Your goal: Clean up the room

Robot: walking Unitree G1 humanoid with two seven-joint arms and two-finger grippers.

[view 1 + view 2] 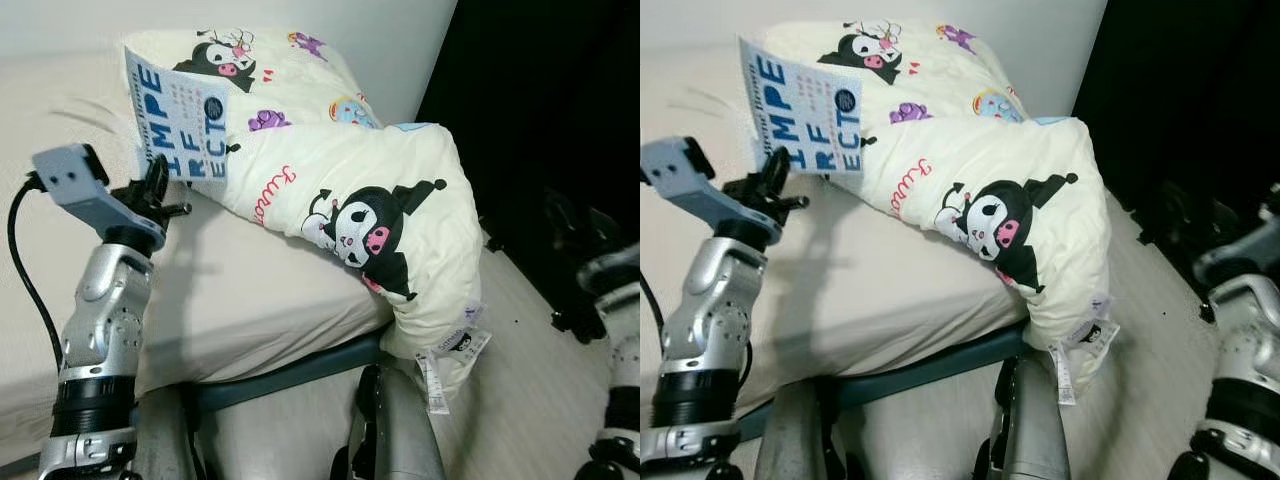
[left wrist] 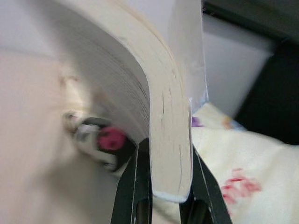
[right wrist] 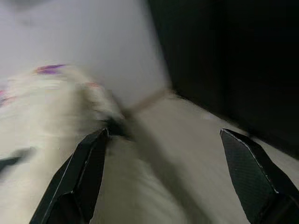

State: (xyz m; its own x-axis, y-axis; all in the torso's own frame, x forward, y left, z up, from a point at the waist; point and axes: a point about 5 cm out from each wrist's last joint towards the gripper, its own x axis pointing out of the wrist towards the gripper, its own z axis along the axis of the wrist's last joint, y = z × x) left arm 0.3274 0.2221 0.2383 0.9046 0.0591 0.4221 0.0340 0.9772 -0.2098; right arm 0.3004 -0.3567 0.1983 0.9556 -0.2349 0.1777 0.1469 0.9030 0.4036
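Right now I have the left pincer (image 1: 158, 182) raised over the bed (image 1: 250, 290), its two black fingers (image 2: 135, 186) closed tight on the bottom edge of a book (image 1: 178, 118). I can see the book standing upright above the mattress, its pale blue cover with large block letters facing the head camera, just in front of the cream duvet (image 1: 380, 190). From the left wrist I see the page block curving up between the fingers, which press on either side of it. The duvet, printed with cartoon characters, lies bunched across the far corner of the bed and spills over the edge, its care labels (image 1: 440, 370) hanging toward the pale wooden floor (image 1: 520, 330). My right pincer (image 3: 173, 177) is raised beside the bed over that floor, its fingers spread wide apart with nothing between them, next to a dark curtain (image 1: 540, 100).
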